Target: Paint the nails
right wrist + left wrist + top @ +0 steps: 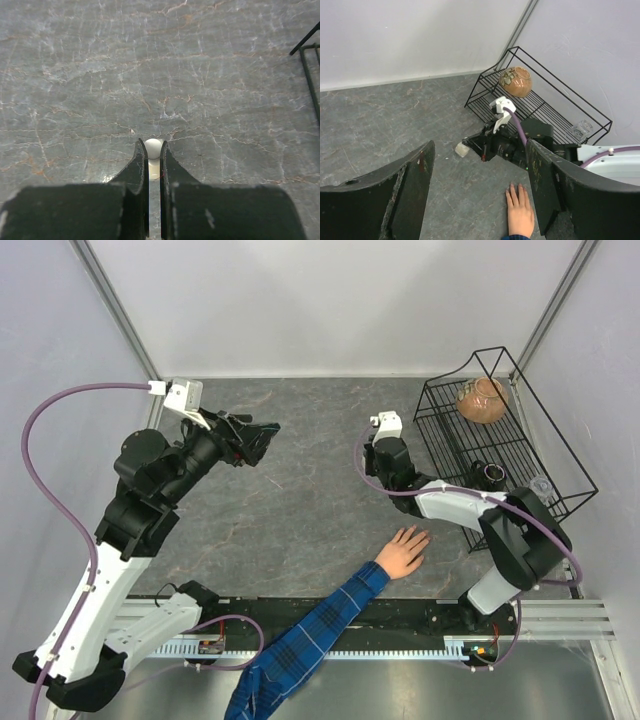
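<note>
A light-skinned hand [405,551] in a blue plaid sleeve [312,634] lies flat on the grey table, fingers pointing away from the arm bases. The nails [513,188] are too small to make out. My right gripper [152,146] is shut on a small white round-tipped piece [153,148] just above the table, beyond the fingertips; from the left wrist view this gripper [468,146] and the white piece [462,149] sit far of the hand [520,214]. My left gripper [258,440] hangs high at the left, open and holding nothing, with wide fingers [415,185] framing the scene.
A black wire rack [520,440] stands at the back right with a brown round pot [482,400], a dark jar [492,475] and a small clear item [545,485] on it. White walls close in on three sides. The right arm's elbow [520,530] is beside the hand.
</note>
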You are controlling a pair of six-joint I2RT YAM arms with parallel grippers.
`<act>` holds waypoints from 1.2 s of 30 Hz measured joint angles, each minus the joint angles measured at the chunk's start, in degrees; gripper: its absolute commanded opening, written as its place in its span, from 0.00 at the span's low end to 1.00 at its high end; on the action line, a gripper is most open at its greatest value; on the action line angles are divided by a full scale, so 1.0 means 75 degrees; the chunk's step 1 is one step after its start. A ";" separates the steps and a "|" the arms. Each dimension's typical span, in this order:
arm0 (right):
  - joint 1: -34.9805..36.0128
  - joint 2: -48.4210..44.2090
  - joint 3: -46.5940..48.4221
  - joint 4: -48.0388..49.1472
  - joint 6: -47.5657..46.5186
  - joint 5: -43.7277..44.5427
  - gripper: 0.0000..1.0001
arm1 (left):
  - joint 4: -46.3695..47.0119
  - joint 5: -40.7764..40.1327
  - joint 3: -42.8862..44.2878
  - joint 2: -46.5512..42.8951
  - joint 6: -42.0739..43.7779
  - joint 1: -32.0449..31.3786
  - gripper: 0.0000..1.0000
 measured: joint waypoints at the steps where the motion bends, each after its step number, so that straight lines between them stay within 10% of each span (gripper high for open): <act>1: 0.0000 0.0122 0.0000 0.0055 0.0020 -0.0006 0.00 | -0.0067 0.0000 0.0052 -0.0003 -0.0017 0.0000 0.78; 21: 0.0213 0.0973 0.0000 0.0452 0.0035 0.0047 0.18 | -0.0364 0.0000 0.0385 0.0303 -0.0102 -0.0003 0.78; 36: 0.0321 0.0717 0.0271 -0.0370 0.0064 0.0300 0.77 | -0.0370 -0.0035 0.0449 0.0300 -0.0044 -0.0003 0.79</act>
